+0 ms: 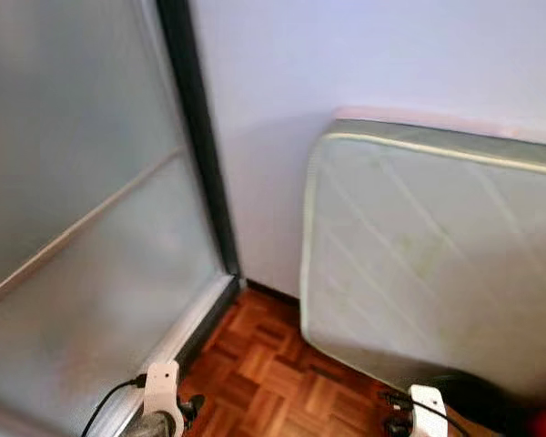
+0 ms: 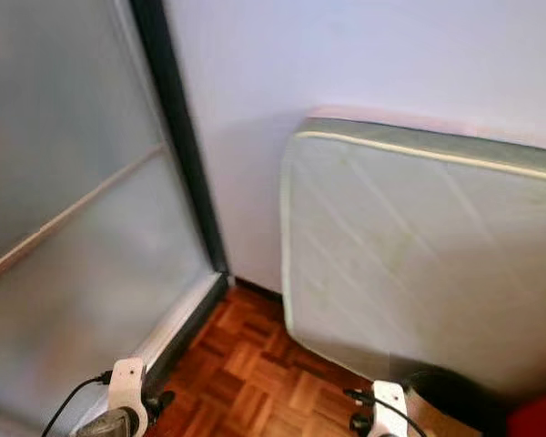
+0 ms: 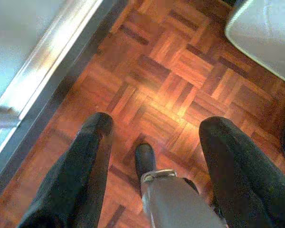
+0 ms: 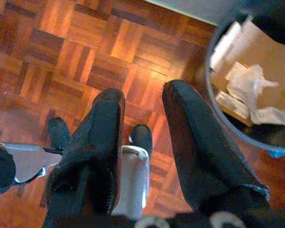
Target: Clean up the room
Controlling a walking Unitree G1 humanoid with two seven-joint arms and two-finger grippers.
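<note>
A round dark bin (image 4: pixel 270 137) holding crumpled paper and cardboard (image 4: pixel 247 90) stands on the parquet floor (image 1: pixel 273 364) just beside the right claw (image 4: pixel 145 114), whose two black fingers are spread apart with nothing between them. The left claw (image 3: pixel 154 126) hangs over bare parquet near the sliding glass door's dark frame (image 1: pixel 200 137), fingers likewise spread and holding nothing. A pale quilted mattress (image 1: pixel 437 264) leans on its edge against the white wall, behind the bin.

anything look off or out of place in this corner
Yes: a bare mattress stands on its edge on the parquet, tilted against the wall, not on a bed. Beside it a bin holds paper scraps. Nothing looks spilled.
</note>
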